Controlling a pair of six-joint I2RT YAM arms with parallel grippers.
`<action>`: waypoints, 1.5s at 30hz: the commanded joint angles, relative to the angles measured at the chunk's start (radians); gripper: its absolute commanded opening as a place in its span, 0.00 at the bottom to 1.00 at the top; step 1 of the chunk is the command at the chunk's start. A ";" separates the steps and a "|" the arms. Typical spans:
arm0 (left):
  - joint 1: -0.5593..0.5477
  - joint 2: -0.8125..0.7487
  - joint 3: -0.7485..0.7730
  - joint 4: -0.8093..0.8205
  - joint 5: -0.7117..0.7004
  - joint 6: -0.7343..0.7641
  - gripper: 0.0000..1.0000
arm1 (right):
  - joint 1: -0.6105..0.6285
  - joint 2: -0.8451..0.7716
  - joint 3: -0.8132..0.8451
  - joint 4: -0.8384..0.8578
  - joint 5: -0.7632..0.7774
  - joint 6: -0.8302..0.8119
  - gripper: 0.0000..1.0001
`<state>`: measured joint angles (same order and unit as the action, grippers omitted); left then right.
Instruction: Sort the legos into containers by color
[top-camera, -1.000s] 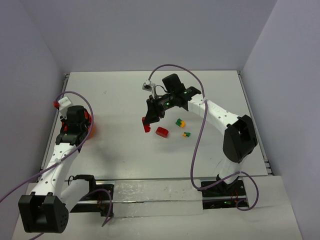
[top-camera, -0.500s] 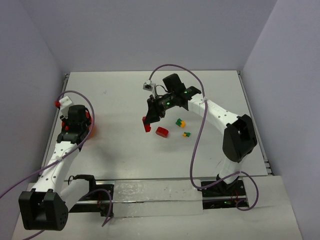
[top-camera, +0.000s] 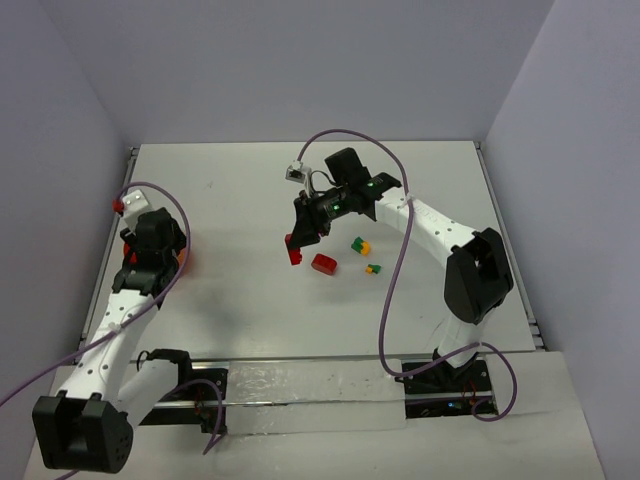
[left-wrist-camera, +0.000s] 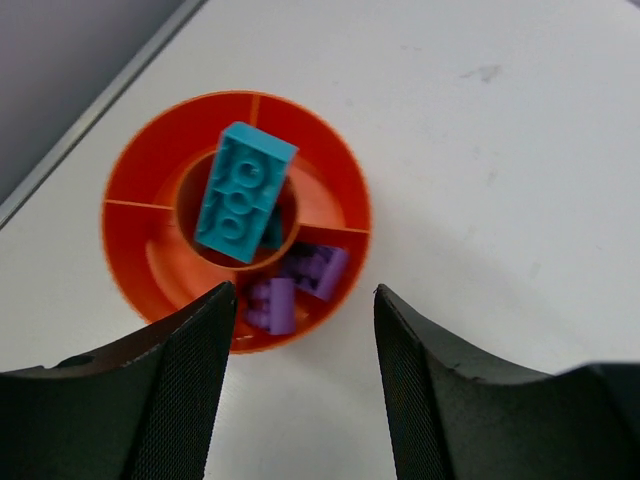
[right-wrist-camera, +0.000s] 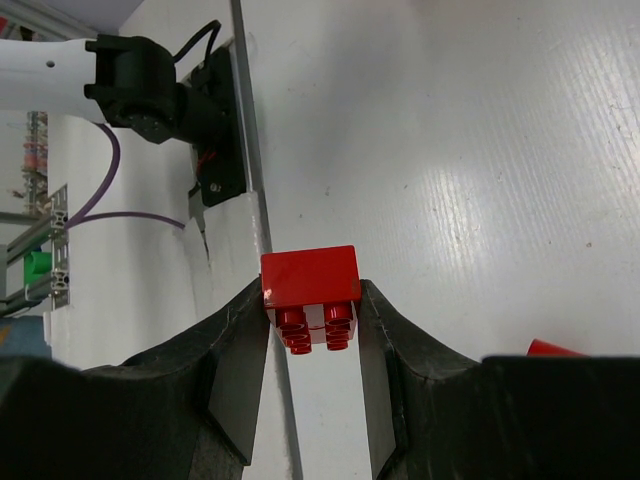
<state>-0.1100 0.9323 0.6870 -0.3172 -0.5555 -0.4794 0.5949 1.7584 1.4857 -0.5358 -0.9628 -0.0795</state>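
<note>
In the left wrist view the orange bowl (left-wrist-camera: 150, 215) holds a teal lego (left-wrist-camera: 243, 192) in its middle well and two purple legos (left-wrist-camera: 300, 285) in one outer compartment. My left gripper (left-wrist-camera: 303, 300) hangs open well above the bowl, nothing between its fingers. From above, the left arm hides most of the bowl (top-camera: 184, 262). My right gripper (right-wrist-camera: 312, 300) is shut on a red lego (right-wrist-camera: 310, 275), held above the table (top-camera: 293, 250). Another red lego (top-camera: 324, 264) and two green-and-yellow legos (top-camera: 359, 244) (top-camera: 374, 269) lie on the table right of it.
The white table (top-camera: 250, 190) is walled by grey panels on the left, back and right. A metal rail (top-camera: 300, 385) with the arm bases runs along the near edge. A purple cable (top-camera: 395, 290) loops off the right arm.
My left gripper's jaws have widened and its wrist has shifted slightly toward the right. The right arm has stayed still with the red lego in its grip.
</note>
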 joint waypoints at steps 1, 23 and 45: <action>-0.054 -0.107 0.073 0.029 0.187 0.070 0.64 | -0.007 -0.011 0.030 0.013 -0.031 0.008 0.00; -0.242 -0.031 0.225 0.051 1.085 0.283 0.73 | -0.116 0.051 -0.467 1.459 0.086 1.712 0.00; -0.411 0.099 0.294 0.141 0.862 0.362 0.70 | -0.075 0.077 -0.498 1.508 0.157 1.961 0.00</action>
<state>-0.5004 1.0198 0.9236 -0.2498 0.3811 -0.1431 0.5054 1.8519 0.9806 0.9344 -0.8212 1.8635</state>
